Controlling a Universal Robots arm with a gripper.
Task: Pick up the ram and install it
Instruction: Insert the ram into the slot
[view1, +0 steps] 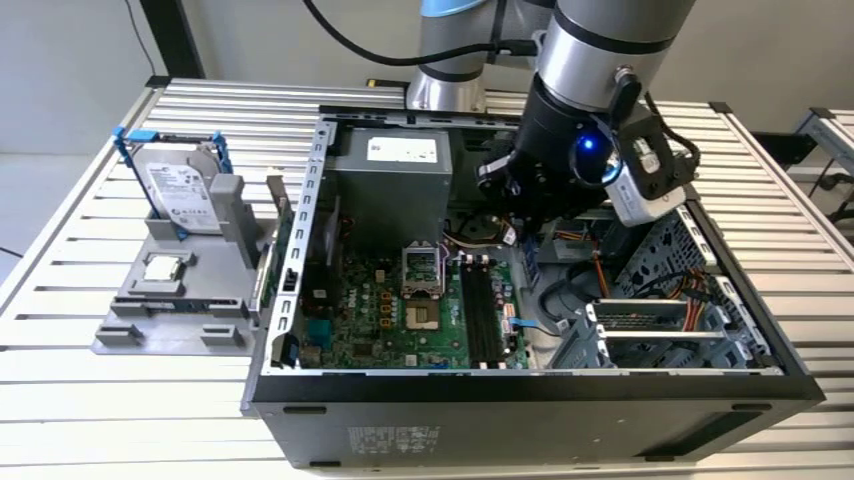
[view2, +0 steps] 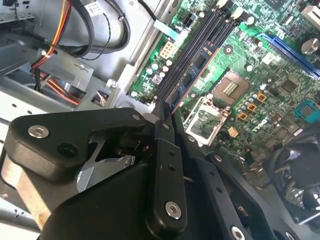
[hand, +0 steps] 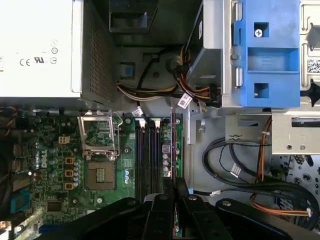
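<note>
The ram (hand: 173, 145) is a thin dark stick seen edge-on, held between the black fingers of my gripper (hand: 174, 182), which is shut on it. It hangs over the right side of the black memory slots (hand: 147, 155) on the green motherboard (hand: 50, 170), running parallel to them. The second wrist view has the same ram (view2: 192, 75) reaching out from the gripper (view2: 167, 112) along the slots (view2: 205, 35). In the exterior view the gripper (view1: 514, 235) is low inside the open computer case (view1: 534, 385), with the ram (view1: 526, 265) just below it, beside the slots (view1: 487, 300).
The empty processor socket (hand: 98, 135) lies beside the slots, with the silver power supply (view1: 387, 170) behind. A drive cage (view1: 667, 320) and loose cables (hand: 235, 165) crowd the case on the exterior view's right. Outside, a grey stand (view1: 174, 310) holds a hard drive (view1: 180, 190) and a processor chip (view1: 163, 268).
</note>
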